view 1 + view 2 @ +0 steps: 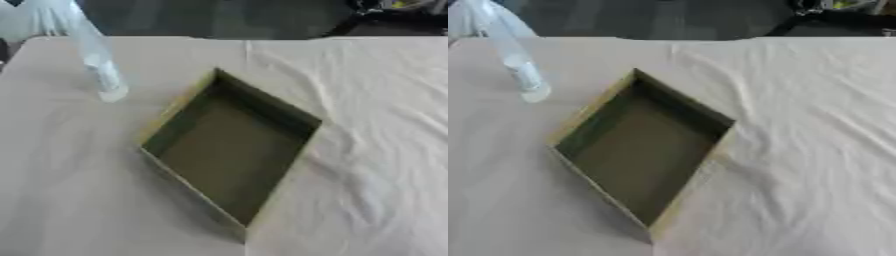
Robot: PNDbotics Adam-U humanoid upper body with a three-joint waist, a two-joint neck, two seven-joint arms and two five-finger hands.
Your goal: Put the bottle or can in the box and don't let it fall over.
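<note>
Cream cloth (376,150) bears open box (229,150); blurred clear bottle (92,55) nearby, top cropped

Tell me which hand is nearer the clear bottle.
Neither can be named: no robot hand shows in either view. The clear bottle stands on the cloth up-left of the empty box.

Bottle cut off and blurring at the upper left

The clear bottle (87,50) is running out past the top edge, its upper end unseen and its outline smearing; dark objects (394,7) at the upper right are blurring beyond telling.
</note>
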